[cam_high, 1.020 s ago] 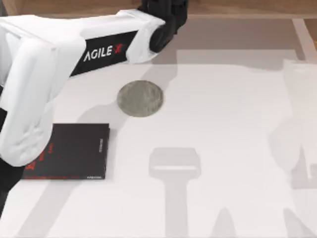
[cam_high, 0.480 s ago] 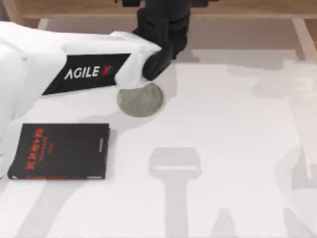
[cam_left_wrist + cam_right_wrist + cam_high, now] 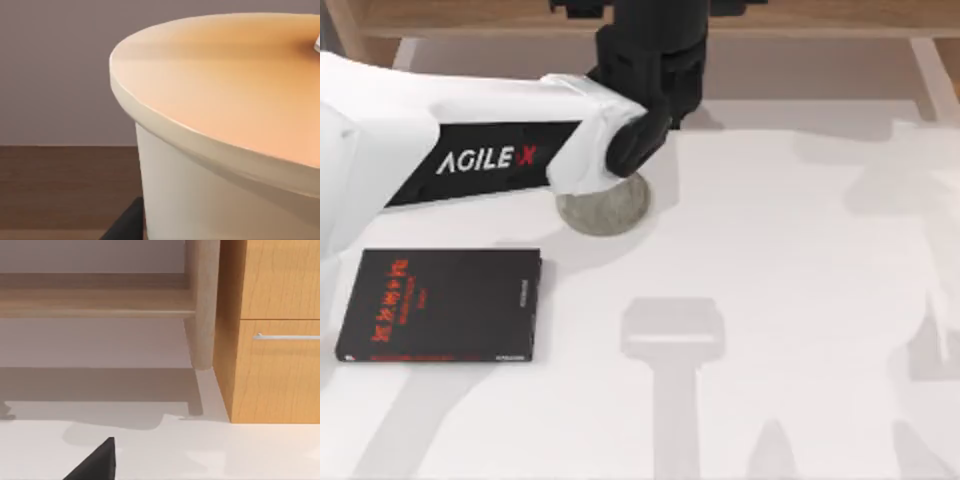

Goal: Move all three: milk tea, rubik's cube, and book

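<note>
The milk tea sits very close in the left wrist view, showing its orange-tan lid, pale wall and a bit of white straw. My left gripper reaches across the back of the table, just behind the grey coaster, and appears shut on the cup. One dark finger shows beside the cup's wall. In the top view the cup is out of frame, past the back edge. The rubik's cube is out of view. A dark fingertip of my right gripper shows over the white table.
A thin black book with red lettering lies at the front left. A wooden shelf edge runs along the back. A wooden cabinet with a drawer handle stands beside the table.
My left arm has swung forward from the back edge, so its forearm now overlaps the coaster's rear. The black book, earlier half hidden by the arm, is now in full view.
</note>
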